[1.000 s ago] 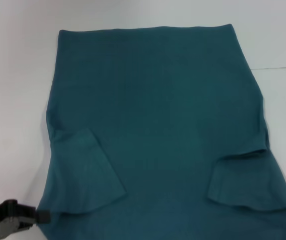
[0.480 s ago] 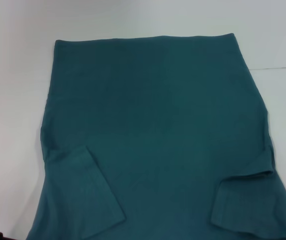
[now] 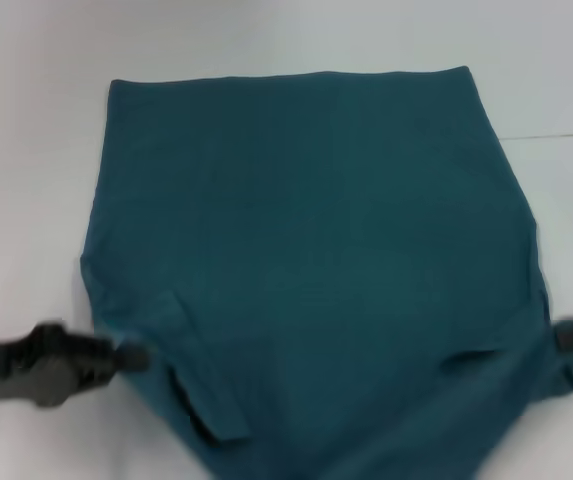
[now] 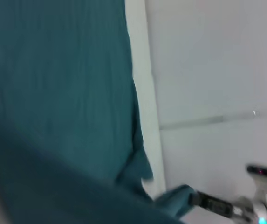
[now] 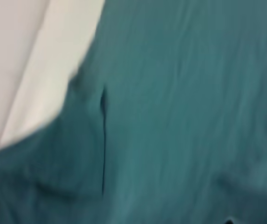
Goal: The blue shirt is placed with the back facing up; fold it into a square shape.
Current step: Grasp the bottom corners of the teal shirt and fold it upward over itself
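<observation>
Left hand: at the near-left edge of the blue shirt, arm reaching in from the left across the table. It appears closed on the shirt's near-left edge beside the folded-in sleeve, judged as a grip taken to lift the near end.

Blue shirt: plain side up, spread on the white table, far hem flat and straight, sides tucked inward. The near part looks raised and drawn between the two hands, presumably so it can be carried toward the far hem for the crosswise fold.

Right hand: at the near-right edge of the shirt, level with the left hand, seemingly pinching the fabric there; a matching grip keeps the lifted edge even.
</observation>
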You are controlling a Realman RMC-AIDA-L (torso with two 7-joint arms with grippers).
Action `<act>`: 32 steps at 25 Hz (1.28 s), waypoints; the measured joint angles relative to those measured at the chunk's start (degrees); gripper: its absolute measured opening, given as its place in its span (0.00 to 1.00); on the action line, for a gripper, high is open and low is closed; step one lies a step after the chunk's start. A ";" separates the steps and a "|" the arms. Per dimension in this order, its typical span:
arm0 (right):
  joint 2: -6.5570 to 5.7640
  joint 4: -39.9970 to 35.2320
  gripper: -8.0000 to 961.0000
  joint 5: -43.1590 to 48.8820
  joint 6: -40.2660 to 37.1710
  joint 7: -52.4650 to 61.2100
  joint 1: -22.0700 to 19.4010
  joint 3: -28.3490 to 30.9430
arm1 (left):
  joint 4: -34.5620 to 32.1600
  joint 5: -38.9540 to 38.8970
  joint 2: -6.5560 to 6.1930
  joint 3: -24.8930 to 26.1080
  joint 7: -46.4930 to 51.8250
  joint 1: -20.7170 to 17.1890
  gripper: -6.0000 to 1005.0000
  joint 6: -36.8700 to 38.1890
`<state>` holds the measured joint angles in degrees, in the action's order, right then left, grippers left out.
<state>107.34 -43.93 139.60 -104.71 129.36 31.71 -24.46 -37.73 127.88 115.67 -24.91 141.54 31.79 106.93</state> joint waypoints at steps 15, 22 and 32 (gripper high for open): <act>3.66 4.54 0.06 -7.97 29.94 3.58 4.84 -0.52 | 8.42 -3.10 -0.02 -0.37 3.45 11.51 0.02 -32.86; 5.23 10.23 0.06 -7.82 44.73 2.37 7.05 -8.03 | 9.87 -2.65 1.95 -6.26 3.58 12.72 0.02 -45.10; 5.26 10.23 0.06 -7.83 53.04 3.19 10.10 -10.95 | 9.48 -2.40 1.78 -10.37 5.87 16.06 0.02 -51.49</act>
<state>112.60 -33.70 131.77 -51.68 132.55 41.81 -35.41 -28.25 125.48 117.45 -35.28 147.42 47.85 55.44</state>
